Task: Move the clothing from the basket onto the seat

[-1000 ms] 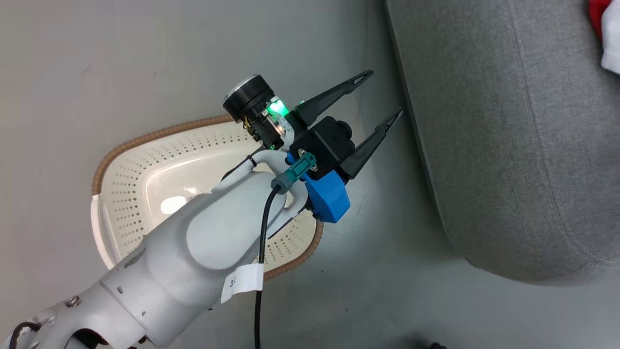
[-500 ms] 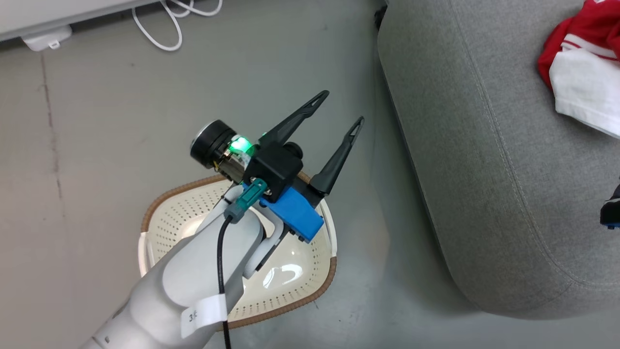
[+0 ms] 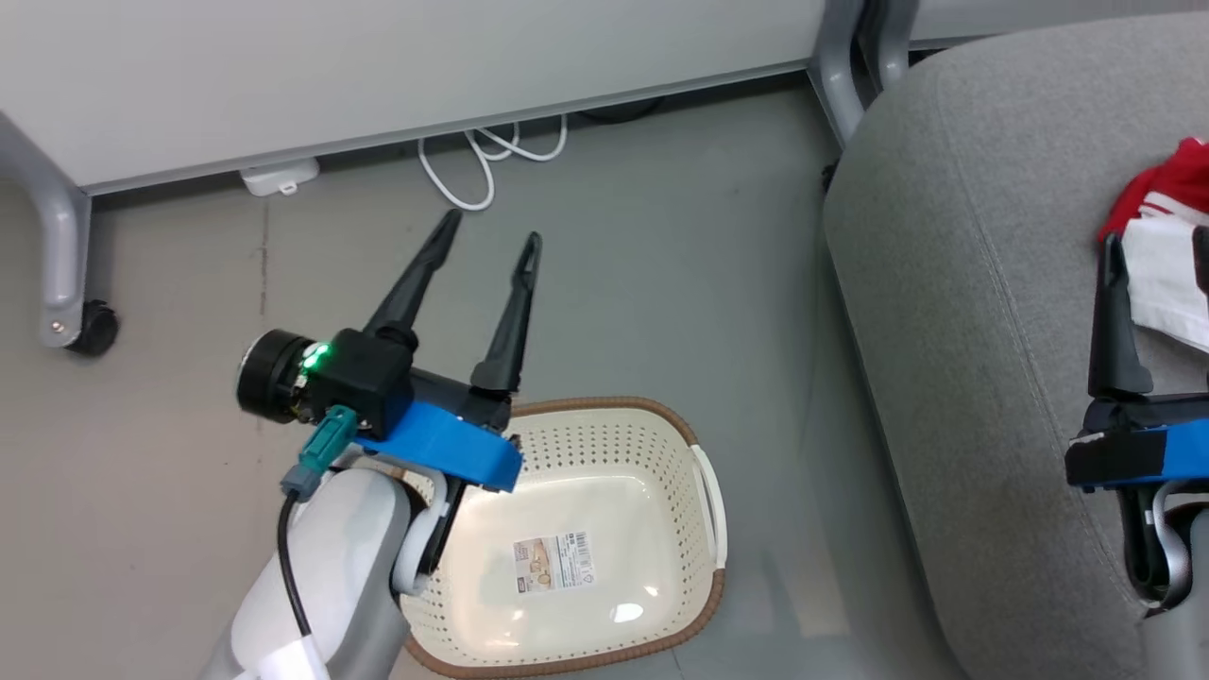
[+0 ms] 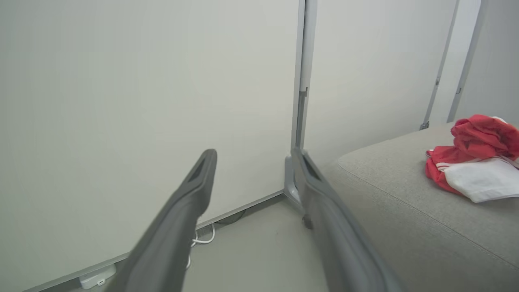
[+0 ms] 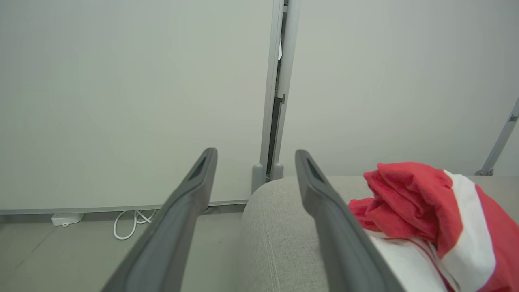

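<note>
**Left end effector** (image 3: 492, 229): two long, dark, tapered fingers spread wide with nothing between them. It hangs over the floor (image 3: 661, 236), past the basket's far rim.

**Right end effector** (image 3: 1157, 255): same build, also wide and empty. It sits above the seat just beside the clothing; I cannot tell whether they touch.

**The clothing** (image 5: 405, 194): a soft, crumpled heap, red with white panels and thin stripes, lying on the seat's top.

**The basket** (image 3: 661, 413): rectangular with rounded corners, cream perforated plastic with a brown woven-look rim and a white side handle. It stands on the floor beside the seat, with a paper label (image 3: 553, 564) on its base.

**The seat** (image 3: 945, 283): light grey woven upholstery with a rounded edge and a stitched seam.

**Status, judged:** transfer looks complete.

**Hazards:**
- A right finger pulling back carelessly could snag the loose fabric and drag it off the seat.
- The left forearm, if lowered over the light basket, could knock or tip it.
</note>
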Controlling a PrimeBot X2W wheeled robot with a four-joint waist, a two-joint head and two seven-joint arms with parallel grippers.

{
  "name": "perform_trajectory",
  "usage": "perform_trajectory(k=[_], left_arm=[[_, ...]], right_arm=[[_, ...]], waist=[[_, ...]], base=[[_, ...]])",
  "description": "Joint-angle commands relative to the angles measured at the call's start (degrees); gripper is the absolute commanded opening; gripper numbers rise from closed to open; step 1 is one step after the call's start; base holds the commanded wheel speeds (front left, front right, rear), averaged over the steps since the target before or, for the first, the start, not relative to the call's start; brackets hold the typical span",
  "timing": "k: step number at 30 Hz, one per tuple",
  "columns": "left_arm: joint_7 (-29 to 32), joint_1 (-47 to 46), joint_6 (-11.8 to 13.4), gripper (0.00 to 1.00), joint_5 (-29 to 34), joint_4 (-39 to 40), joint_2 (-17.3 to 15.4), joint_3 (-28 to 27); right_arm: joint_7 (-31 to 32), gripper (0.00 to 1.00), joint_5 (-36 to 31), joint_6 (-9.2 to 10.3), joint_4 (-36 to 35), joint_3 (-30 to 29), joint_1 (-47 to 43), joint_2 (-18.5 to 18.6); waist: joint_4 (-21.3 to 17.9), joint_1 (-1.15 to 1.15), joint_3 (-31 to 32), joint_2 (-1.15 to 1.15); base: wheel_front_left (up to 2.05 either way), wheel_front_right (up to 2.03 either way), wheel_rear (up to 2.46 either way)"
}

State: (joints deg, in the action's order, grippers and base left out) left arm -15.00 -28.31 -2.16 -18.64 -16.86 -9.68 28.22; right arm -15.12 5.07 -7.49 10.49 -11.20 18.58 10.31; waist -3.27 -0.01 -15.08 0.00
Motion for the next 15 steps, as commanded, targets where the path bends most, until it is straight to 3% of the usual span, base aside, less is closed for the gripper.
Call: perform_trajectory(k=[1, 15], left_arm=[[-0.3, 1.5, -0.1, 1.00, 0.8, 0.6, 0.2, -2.3], [-0.3, 15.6, -2.6, 1.00, 6.0, 4.9, 4.2, -21.1]], right_arm=[[-0.1, 1.00, -0.4, -0.01, -0.2, 0.3, -1.2, -0.3], [-0.1, 1.00, 0.3, -0.01, -0.1, 4.1, -6.8, -2.8]], waist=[[2.2, 0.01, 2.1, 0.00], [5.7, 0.01, 8.8, 0.00]], base=[[0.00, 0.00, 0.00], [0.00, 0.00, 0.00]])
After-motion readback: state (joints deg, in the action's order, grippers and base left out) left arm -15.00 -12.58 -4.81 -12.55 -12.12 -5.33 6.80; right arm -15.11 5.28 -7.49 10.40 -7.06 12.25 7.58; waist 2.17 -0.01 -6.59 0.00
